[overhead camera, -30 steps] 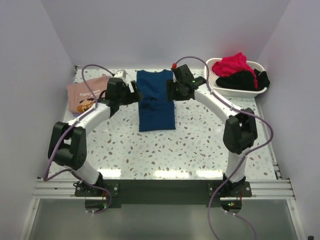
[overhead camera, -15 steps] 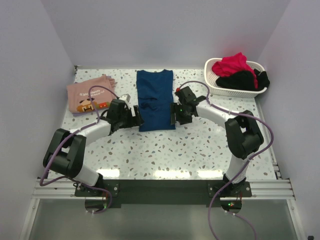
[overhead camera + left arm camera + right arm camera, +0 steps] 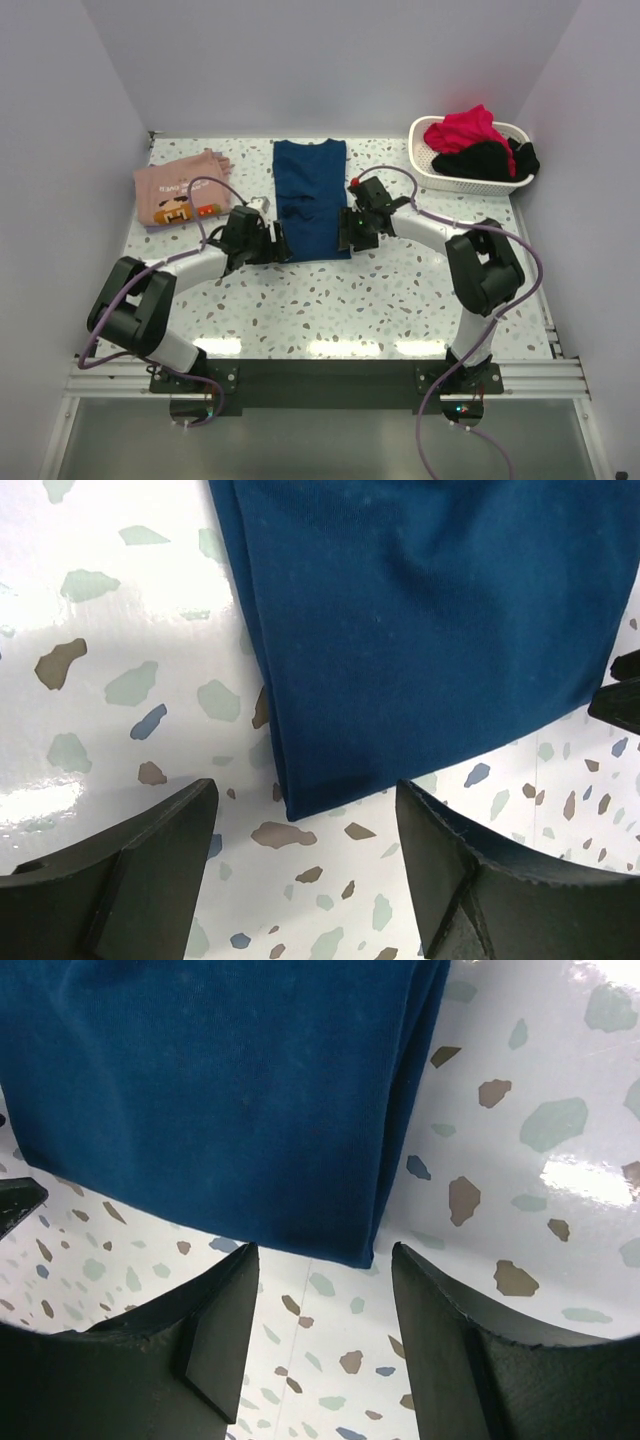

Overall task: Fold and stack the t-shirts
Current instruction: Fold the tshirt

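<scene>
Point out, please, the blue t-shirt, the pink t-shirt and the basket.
blue t-shirt (image 3: 312,200), top view, its middle.
pink t-shirt (image 3: 160,185), top view, its left part.
basket (image 3: 470,184), top view, its near wall.

2 tees — 1 blue tee (image 3: 312,200), 1 pink tee (image 3: 178,188) — 1 basket (image 3: 465,185), 2 arms (image 3: 185,262) (image 3: 430,222).

Top view: near corners of blue shirt (image 3: 311,200) at jaws of both arms; left jaws and right jaws too small there to tell whether they touch cloth.
Wrist views: blue shirt cut off by top edge, jaws cut off by bottom edge.
Pink shirt (image 3: 178,192): print and text too small to read.
Basket (image 3: 462,184): red cloth (image 3: 462,128) and black cloth (image 3: 485,160) heaped, garment type unclear; black cloth hides right rim.
</scene>
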